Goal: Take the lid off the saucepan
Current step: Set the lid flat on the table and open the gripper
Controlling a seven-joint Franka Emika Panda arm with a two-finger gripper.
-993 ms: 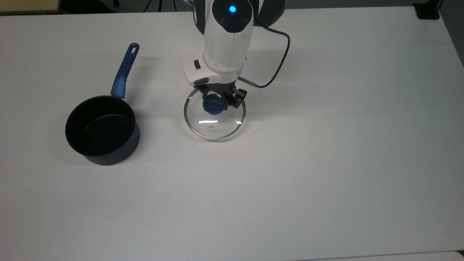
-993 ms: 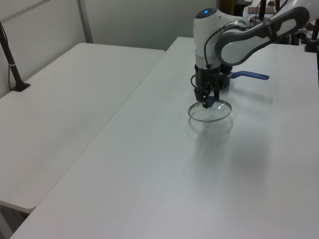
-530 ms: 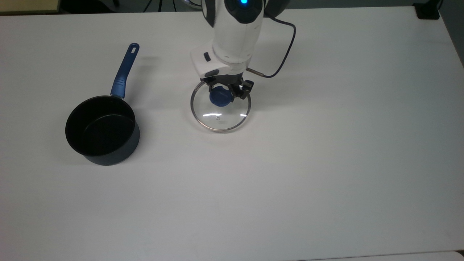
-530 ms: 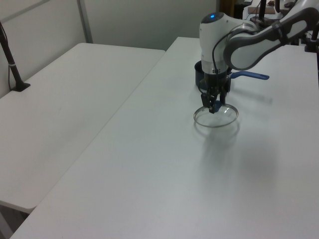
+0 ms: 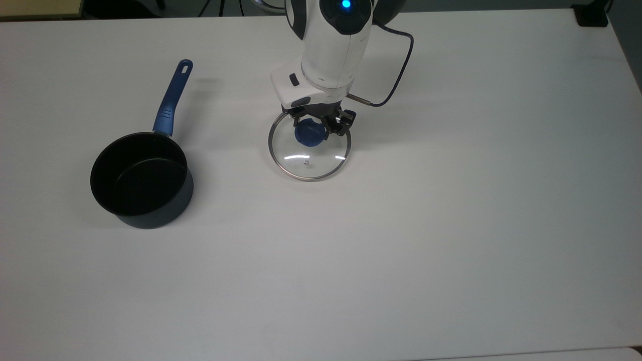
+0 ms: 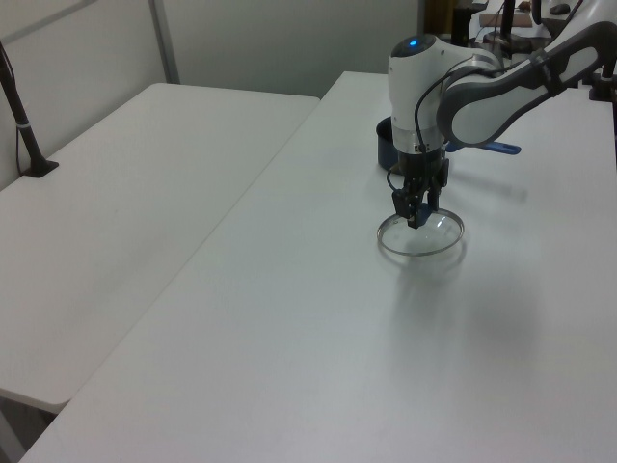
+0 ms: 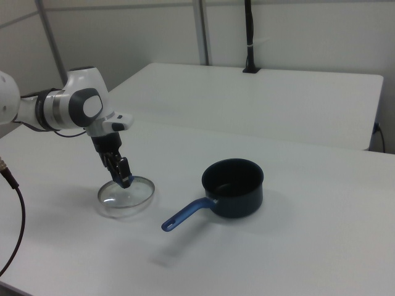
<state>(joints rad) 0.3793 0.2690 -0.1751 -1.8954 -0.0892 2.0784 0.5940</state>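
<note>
Item one: the small round dark navy saucepan (image 5: 142, 179) with a black inside and long blue handle stands open on the white table (image 5: 451, 225), toward the top view's left. Item two: the round clear glass lid (image 5: 310, 150) with thin metal rim and blue centre knob (image 5: 309, 133) sits well apart from the saucepan, toward the top view's right, low at or just above the table; contact with the surface cannot be confirmed.

The white arm's two-finger gripper (image 5: 317, 128) points down over the lid, its jaws fairly wide open and gripping the blue knob, one either side.

Judgement: the lid is already off the pan, so the removal itself is achieved; the step in hand is setting the lid down. The next move calls for settling the lid flat on the table, then parting the jaws enough to clear the knob and rising straight up so the lid is not dragged.

Count: one saucepan, one lid, one arm with one gripper. A second white table (image 6: 125, 212) adjoins on the left view's left.
</note>
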